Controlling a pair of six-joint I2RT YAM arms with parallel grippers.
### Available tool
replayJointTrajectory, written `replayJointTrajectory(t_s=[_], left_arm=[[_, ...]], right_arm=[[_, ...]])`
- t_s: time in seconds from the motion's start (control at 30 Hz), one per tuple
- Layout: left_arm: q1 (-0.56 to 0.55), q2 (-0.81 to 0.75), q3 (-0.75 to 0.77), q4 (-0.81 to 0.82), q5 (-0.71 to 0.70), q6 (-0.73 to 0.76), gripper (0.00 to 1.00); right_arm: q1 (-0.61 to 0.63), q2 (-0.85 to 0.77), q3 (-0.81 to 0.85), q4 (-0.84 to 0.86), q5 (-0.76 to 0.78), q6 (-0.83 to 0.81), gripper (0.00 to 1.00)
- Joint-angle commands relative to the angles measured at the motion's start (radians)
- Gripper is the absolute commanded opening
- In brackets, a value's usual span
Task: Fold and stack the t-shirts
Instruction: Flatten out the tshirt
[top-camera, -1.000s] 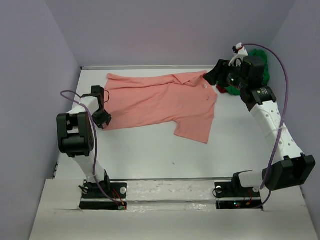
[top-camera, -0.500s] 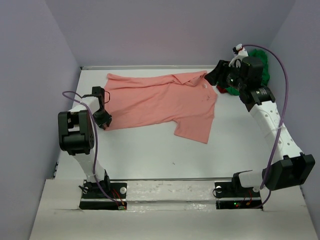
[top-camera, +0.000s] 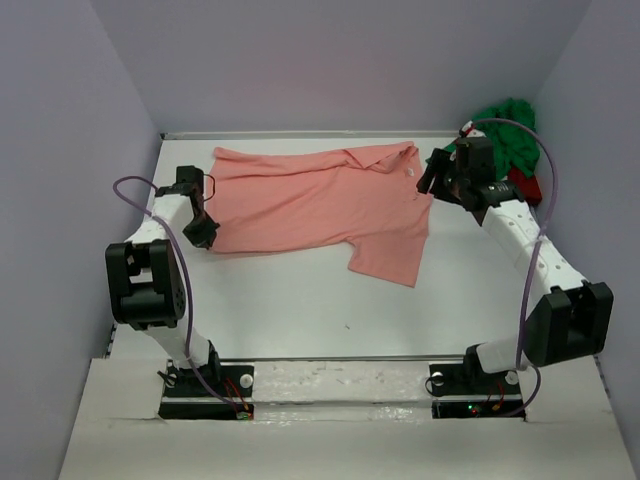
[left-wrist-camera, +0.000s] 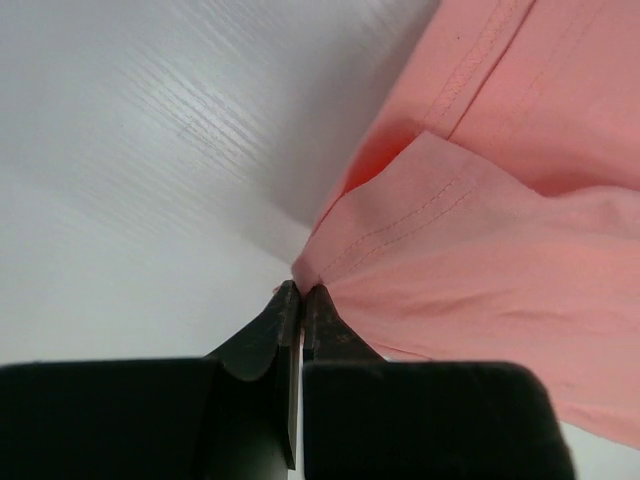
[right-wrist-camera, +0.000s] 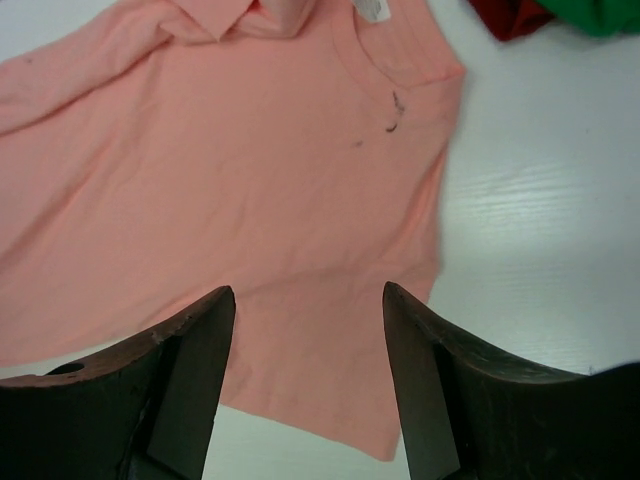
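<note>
Your right hand (right-wrist-camera: 308, 295) swung off the green t-shirt (top-camera: 512, 128); it hung released over the salmon t-shirt (top-camera: 320, 205). Your left hand (left-wrist-camera: 301, 300) clenched that shirt's corner on the surface (top-camera: 300, 300).

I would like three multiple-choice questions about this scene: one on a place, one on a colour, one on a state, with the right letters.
1. Where does the green t-shirt lie?
A) bunched at the far right corner of the table
B) beside the left arm's base
C) at the near edge, in the middle

2. What colour is the t-shirt that is spread out flat?
A) blue
B) salmon pink
C) white

3. What is the left claw doing?
A) standing open over bare table
B) shut on a corner of the pink t-shirt
C) resting open on the collar

1 A: the top view shows it heaped there.
2 B: all views show that colour.
3 B: the left wrist view shows cloth pinched between its jaws.
</note>
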Motion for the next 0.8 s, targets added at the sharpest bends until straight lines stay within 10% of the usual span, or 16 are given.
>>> replayJointTrajectory(t_s=[0.0, 0.4, 0.77], left_arm=[[0.006, -0.058, 0.011, -0.052, -0.012, 0.022, 0.06], [0.005, -0.055, 0.011, -0.032, 0.015, 0.042, 0.04], [0.006, -0.067, 0.013, -0.021, 0.050, 0.052, 0.04]], right_arm=[[0.080, -0.074, -0.071, -0.028, -0.001, 0.057, 0.67], [0.166, -0.429, -0.460, -0.060, 0.126, 0.390, 0.66], [0.166, -0.186, -0.556, -0.028, 0.157, 0.456, 0.60]])
